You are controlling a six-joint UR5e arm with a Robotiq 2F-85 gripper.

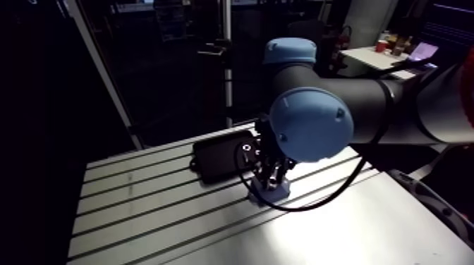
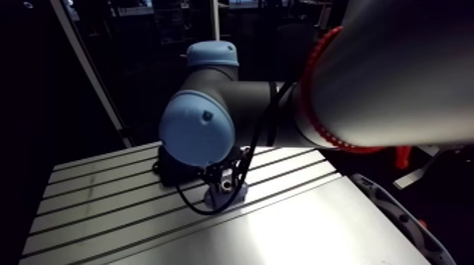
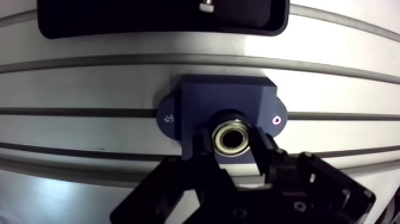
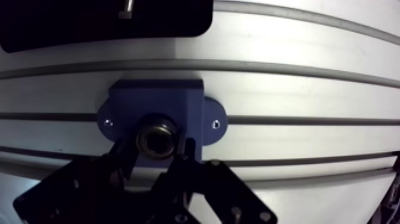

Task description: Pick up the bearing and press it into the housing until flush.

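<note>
Gripper [image 3: 232, 143] clamped on the outer ring of the bearing [image 3: 232, 136], which is just above the bore of the blue housing [image 3: 202, 98] on the slotted table [image 3: 339, 89]; a small steel part, probably rigid, light and slippery, best held by the outer race.

Wrist low, tool [image 3: 232, 142] pointing straight down, fingers [image 3: 205, 143] clamping bearing [image 3: 232, 137].

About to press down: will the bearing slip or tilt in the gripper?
The bearing looks like shiny metal: probably rigid, but slick. Round and pinched by the gripper on two sides only, it might cock over the housing bore.
</note>
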